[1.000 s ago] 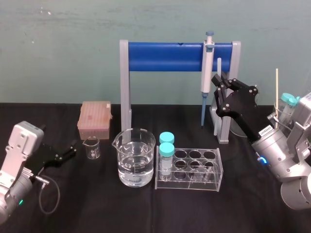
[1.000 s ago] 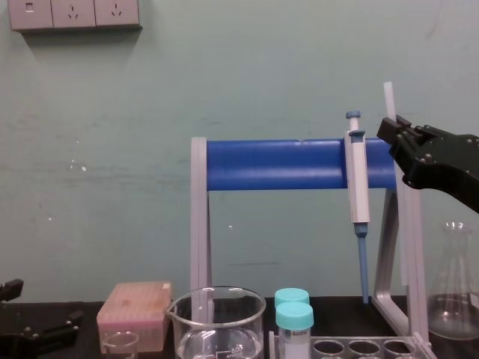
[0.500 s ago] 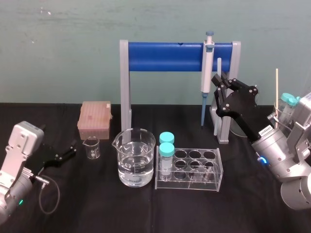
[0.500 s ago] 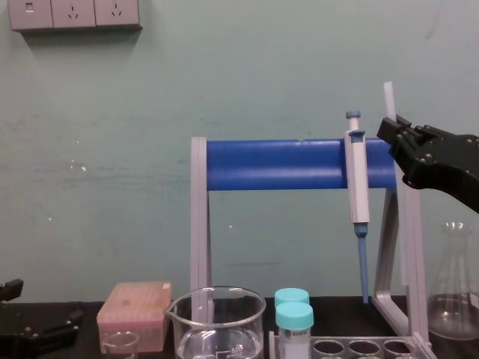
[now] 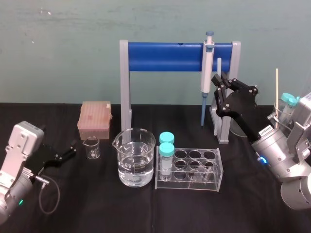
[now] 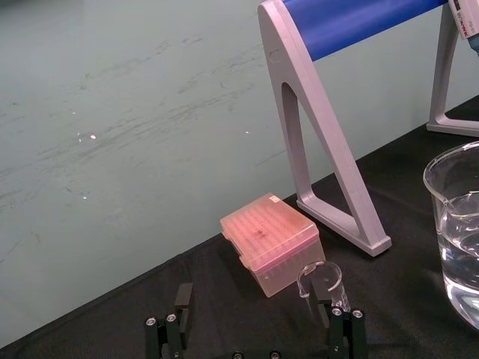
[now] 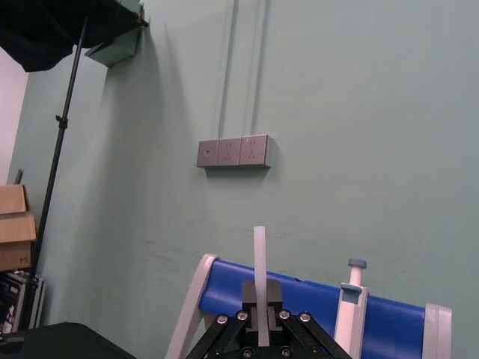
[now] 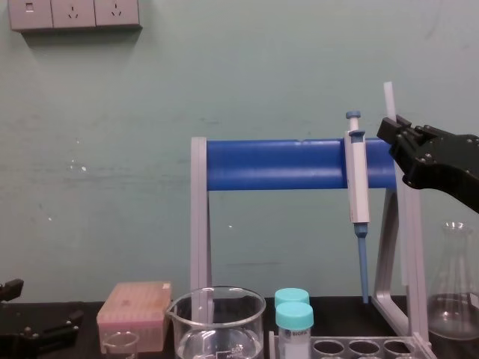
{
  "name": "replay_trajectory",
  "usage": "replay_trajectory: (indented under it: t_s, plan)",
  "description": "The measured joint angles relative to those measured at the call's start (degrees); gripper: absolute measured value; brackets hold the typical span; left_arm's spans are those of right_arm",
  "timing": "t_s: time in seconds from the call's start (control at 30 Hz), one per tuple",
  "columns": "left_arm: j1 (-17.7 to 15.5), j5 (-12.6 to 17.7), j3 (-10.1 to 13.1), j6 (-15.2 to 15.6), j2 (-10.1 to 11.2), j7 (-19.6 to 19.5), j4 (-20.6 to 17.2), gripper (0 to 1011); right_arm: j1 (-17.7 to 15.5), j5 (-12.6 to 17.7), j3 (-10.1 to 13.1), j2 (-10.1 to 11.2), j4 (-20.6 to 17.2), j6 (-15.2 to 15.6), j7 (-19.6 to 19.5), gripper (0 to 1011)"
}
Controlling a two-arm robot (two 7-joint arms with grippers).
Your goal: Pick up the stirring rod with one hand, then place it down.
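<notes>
The stirring rod is a thin whitish rod standing upright, clamped in my right gripper, which is shut on it up in the air beside the right post of the blue pipette stand. In the chest view the stirring rod sticks up above the black right gripper and runs down below it. The right wrist view shows the stirring rod rising from between the fingers of the right gripper. My left gripper rests low at the far left, open and holding nothing, as its wrist view of the left gripper shows.
A blue-and-grey pipette hangs on the stand just left of the rod. Below stand a water-filled beaker, a clear tube rack with two teal-capped vials, a small beaker, a pink tip box and a glass flask.
</notes>
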Motion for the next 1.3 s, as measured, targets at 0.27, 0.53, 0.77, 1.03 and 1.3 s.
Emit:
replay_trajectory:
  t_s: [0.27, 0.53, 0.77, 1.03, 1.3]
  plan:
    - [0.0, 0.0, 0.0, 0.0, 0.0, 0.0, 0.0, 1000, 0.0, 0.0, 0.0, 0.0, 0.0, 0.0, 0.0, 67]
    - [0.0, 0.0, 0.0, 0.0, 0.0, 0.0, 0.0, 1000, 0.0, 0.0, 0.0, 0.0, 0.0, 0.0, 0.0, 67]
    - [0.0, 0.0, 0.0, 0.0, 0.0, 0.0, 0.0, 1000, 0.0, 0.0, 0.0, 0.0, 0.0, 0.0, 0.0, 67]
    - [0.0, 0.0, 0.0, 0.0, 0.0, 0.0, 0.0, 1000, -0.06, 0.26, 0.06, 0.19, -0.25, 0.82, 1.23, 67]
    - [0.0, 0.0, 0.0, 0.0, 0.0, 0.0, 0.0, 1000, -1.43, 1.81, 0.58, 1.15, -2.25, 4.0, 4.06, 68]
